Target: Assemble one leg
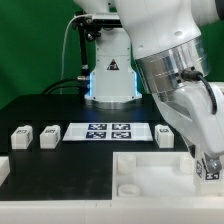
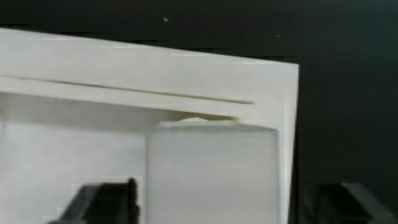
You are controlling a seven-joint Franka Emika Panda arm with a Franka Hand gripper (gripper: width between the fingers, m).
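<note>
My gripper (image 1: 208, 168) hangs low over the exterior view's right end of the large white tray-shaped piece (image 1: 130, 172). In the wrist view the gripper (image 2: 214, 205) is opening around a white leg (image 2: 210, 170), with a dark finger (image 2: 107, 202) on each side of it. The leg's far end meets the corner of the tray piece (image 2: 107, 70), and I cannot tell whether it sits in a hole. In the exterior view this leg is partly hidden by the hand. Three more legs lie on the black table: two at the left (image 1: 20, 133) (image 1: 48, 136) and one at the right (image 1: 165, 135).
The marker board (image 1: 108, 131) lies flat between the loose legs. The robot's base (image 1: 110, 75) stands behind it with a blue light. Another white part (image 1: 3, 168) shows at the exterior view's left edge.
</note>
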